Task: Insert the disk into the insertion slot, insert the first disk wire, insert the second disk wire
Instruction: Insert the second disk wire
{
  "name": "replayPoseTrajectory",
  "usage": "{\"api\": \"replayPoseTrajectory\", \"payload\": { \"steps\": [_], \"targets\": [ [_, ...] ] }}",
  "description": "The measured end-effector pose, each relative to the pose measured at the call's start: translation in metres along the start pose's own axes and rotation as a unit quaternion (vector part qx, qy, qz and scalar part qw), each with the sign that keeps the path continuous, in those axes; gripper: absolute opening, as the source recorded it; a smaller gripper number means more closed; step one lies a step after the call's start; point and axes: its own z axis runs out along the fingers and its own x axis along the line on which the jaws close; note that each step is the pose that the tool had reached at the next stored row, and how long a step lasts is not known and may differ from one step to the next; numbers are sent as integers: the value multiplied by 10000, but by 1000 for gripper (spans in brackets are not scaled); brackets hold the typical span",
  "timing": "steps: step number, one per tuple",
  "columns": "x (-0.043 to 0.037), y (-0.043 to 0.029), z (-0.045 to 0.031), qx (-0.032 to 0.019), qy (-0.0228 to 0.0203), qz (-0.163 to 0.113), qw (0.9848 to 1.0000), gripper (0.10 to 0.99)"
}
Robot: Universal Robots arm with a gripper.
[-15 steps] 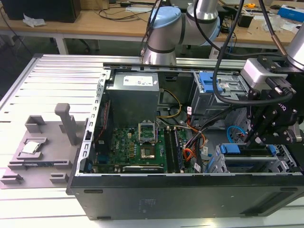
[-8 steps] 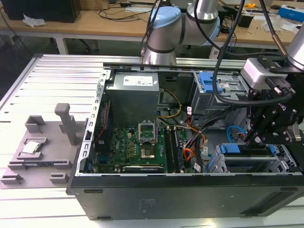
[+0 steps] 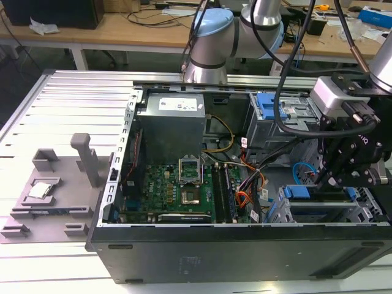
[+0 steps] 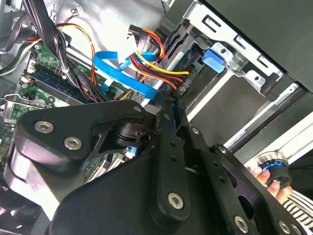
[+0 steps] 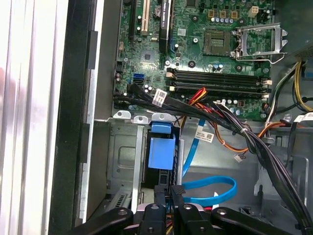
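Presently, 1 open computer case [image 3: 245,245] lies on its side on a ribbed metal table [image 3: 61,98], with the green motherboard [image 3: 177,190] exposed at its middle. Item 1, the gripper [image 3: 327,177]: black, lowered into the case at the exterior view's right, just above the grey drive cage [image 3: 318,211]; in the first wrist view its 2 fingers [image 5: 168,193] stand close together, almost touching, and whether they pinch anything between them cannot be told. Item 2, the insertion slot [image 5: 122,161]: a flat bay of grey sheet metal against the case wall, directly ahead of the fingertips. Item 3, the disk [image 5: 161,152]: its bright blue carrier shows at the mouth of the slot, seated in the cage, just beyond the fingertips. Item 4, a flat blue cable [image 5: 210,188]: looped on the case floor beside the cage, near the gripper. Item 5, a bundle of red, yellow and orange wires [image 4: 156,66]: running toward the cage near the blue cable, as seen in the second wrist view. Item 6, a second, taller cage with a blue latch [image 3: 269,107]: further back in the case. Item 7, a person's fingers [image 4: 266,178] around a round blue-ringed object, at the edge of the second wrist view.
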Motion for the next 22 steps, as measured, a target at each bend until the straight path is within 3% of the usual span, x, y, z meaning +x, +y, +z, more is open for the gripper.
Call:
{"api": "replayPoseTrajectory", "payload": {
  "steps": [10,14,20,22],
  "targets": [
    [2,-3,58,-5,-14,8,10000,165],
    [3,-2,51,-4,-11,9,10000,239],
    [-1,10,-198,-4,-11,9,10000,239],
    [-14,12,-251,-4,-11,9,10000,157]
  ]
}}
